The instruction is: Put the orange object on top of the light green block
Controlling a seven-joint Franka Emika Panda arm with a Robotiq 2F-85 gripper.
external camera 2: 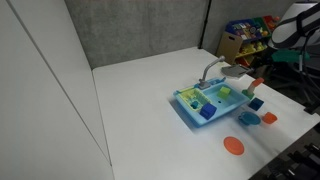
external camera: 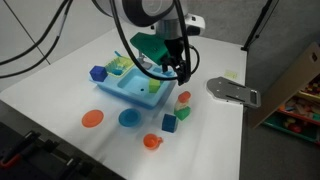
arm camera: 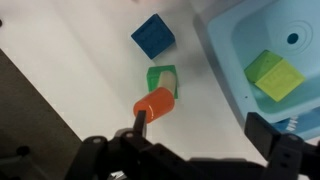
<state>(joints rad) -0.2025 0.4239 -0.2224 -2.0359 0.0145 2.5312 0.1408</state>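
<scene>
**A:** Gripper [arm camera: 203, 128]: jaws fully apart, empty. Orange object [arm camera: 155, 102] lies well below the fingers, touching green block [arm camera: 163, 78], outside tray [arm camera: 230, 45].

**B:** Risk?

**A:** Closing may catch green block too (they touch). Piece may tumble off light green block [arm camera: 275, 75], inside tray.

**B:** Count, wrist view?

**A:** Tray, one; blue cube [arm camera: 153, 35], one; green block, one; light green block, one; orange object, one.

White table [external camera 2: 130, 110], grey speckled wall [external camera 2: 140, 30], toy-filled shelf [external camera 2: 245, 35] beyond.
</scene>
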